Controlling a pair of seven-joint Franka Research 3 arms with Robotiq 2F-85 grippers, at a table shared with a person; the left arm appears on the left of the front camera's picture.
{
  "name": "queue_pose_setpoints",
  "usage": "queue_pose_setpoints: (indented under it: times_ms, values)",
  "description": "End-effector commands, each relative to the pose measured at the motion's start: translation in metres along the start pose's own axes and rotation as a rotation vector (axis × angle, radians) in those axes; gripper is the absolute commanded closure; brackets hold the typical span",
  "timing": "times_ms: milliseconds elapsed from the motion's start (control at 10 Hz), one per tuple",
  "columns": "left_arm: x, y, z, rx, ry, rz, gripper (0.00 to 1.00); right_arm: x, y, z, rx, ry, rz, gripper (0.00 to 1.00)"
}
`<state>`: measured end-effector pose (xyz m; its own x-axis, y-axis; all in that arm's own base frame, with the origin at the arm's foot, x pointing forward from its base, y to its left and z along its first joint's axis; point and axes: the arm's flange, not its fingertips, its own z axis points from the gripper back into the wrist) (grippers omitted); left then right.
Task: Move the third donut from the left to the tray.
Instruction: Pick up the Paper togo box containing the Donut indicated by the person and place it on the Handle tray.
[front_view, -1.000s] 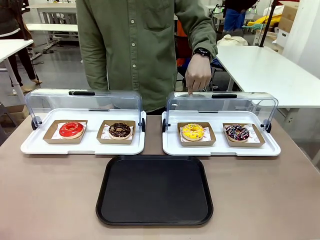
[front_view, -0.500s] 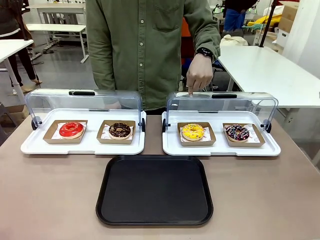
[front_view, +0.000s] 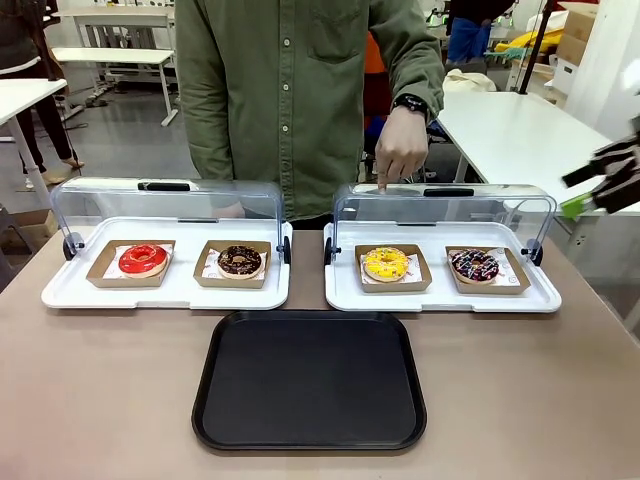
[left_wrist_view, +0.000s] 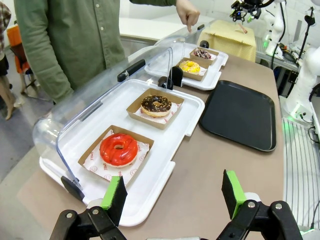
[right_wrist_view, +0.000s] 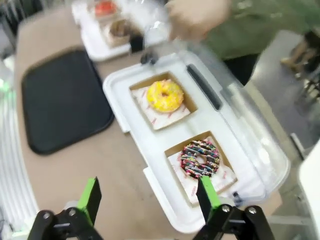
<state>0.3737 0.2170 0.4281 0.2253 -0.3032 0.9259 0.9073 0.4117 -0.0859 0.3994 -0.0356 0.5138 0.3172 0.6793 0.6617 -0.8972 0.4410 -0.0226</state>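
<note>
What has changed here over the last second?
The right claw has swung into the front view from the right edge, open and empty. The person's hand stays pointing down at the right lid; the yellow donut and the black tray lie as before.

- Third donut from the left (front_view: 385, 263): bright yellow icing, yellow crumbs.
- Holder (front_view: 421, 272): brown cardboard.
- Tray (front_view: 310, 380): plain black.
- Red-iced donut (front_view: 142, 259): glossy red.
- Chocolate donut (front_view: 239, 260): dark brown, pale flecks.
- Sprinkled donut (front_view: 473, 264): dark brown, multicoloured sprinkles.
- Serving trays (front_view: 165, 295): white.
- Counter (front_view: 100, 400): grey-brown.
- Shirt (front_view: 280, 90): olive green.
</note>
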Motion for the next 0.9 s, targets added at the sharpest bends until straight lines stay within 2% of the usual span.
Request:
queue_pose_setpoints:
  times_ms: [0,300,400,500,600,800]
  values:
    - [0.002,0.001,0.001,-0.004,-0.006,-0.007,0.0,0.026,0.015,-0.043,0.016,0.173,0.092,0.0]
    - [0.002,0.001,0.001,-0.004,-0.006,-0.007,0.0,0.059,0.044,-0.116,-0.005,0.361,0.266,0.0]
    - [0.002,0.001,0.001,-0.004,-0.006,-0.007,0.0,0.063,0.048,-0.136,-0.016,0.394,0.298,0.0]
    - [0.002,0.001,0.001,-0.004,-0.006,-0.007,0.0,0.067,0.043,-0.152,-0.094,0.361,0.32,0.0]
    - [0.002,0.001,0.001,-0.004,-0.006,-0.007,0.0,0.064,0.051,-0.123,0.037,0.337,0.299,0.0]
    - [0.002,0.001,0.001,-0.004,-0.006,-0.007,0.0,0.064,0.051,-0.123,0.037,0.337,0.299,0.0]
